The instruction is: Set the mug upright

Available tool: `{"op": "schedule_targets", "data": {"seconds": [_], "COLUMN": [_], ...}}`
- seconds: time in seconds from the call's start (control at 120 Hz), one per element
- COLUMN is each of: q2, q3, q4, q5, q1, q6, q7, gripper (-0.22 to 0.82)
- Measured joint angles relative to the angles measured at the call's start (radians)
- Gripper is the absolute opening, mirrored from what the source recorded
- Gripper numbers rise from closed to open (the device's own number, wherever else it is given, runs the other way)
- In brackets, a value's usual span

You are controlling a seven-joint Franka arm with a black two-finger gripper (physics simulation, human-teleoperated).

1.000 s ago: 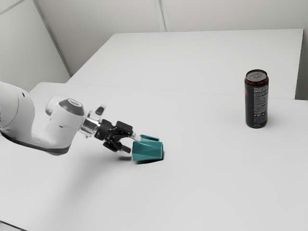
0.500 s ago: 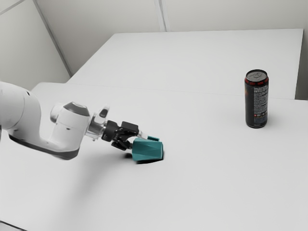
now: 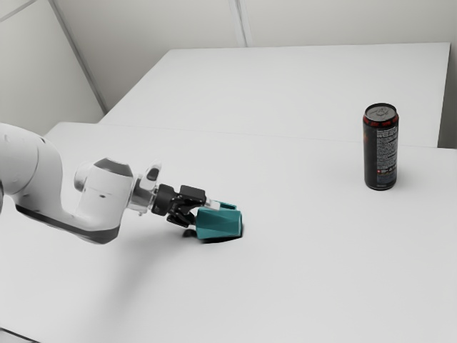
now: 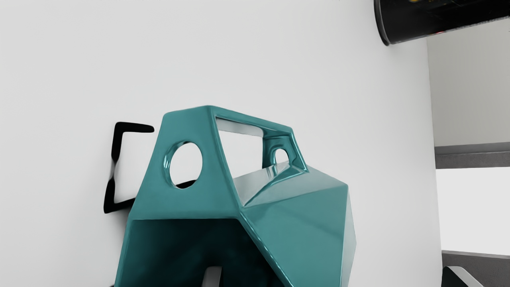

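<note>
The teal mug (image 3: 220, 223) lies on its side on the white table, its mouth turned toward the arm and its handle on the side away from the exterior view's bottom edge. My gripper (image 3: 201, 214) is at the mouth end, low over the table. In the wrist view the angular mug (image 4: 306, 223) shows its dark opening and holed handle. There the gripper (image 4: 335, 277) stands open, one finger (image 4: 213, 277) at the opening and the other finger (image 4: 458, 277) beyond the outer wall, with a gap to it. How deep the first finger reaches is unclear.
A black can (image 3: 380, 148) stands upright toward the exterior view's right, well apart from the mug; part of the can (image 4: 442, 18) appears in the wrist view. The white table (image 3: 307, 279) extends around both, with a second white surface (image 3: 300, 89) behind.
My arm has moved toward the exterior view's right, bringing the gripper closer around the mug's mouth end; over the last half second it shifted only slightly. The mug and can have stayed put.
</note>
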State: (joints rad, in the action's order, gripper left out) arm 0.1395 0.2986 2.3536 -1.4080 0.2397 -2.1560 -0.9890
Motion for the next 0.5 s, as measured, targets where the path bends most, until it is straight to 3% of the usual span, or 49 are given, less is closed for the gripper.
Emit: {"op": "schedule_targets", "data": {"seconds": [0.5], "q2": [0.024], "q3": [-0.001], "q4": [0.000], "q5": [-0.040], "q1": [0.001], "q6": [0.006], "q7": [-0.053], "gripper": [0.27]}}
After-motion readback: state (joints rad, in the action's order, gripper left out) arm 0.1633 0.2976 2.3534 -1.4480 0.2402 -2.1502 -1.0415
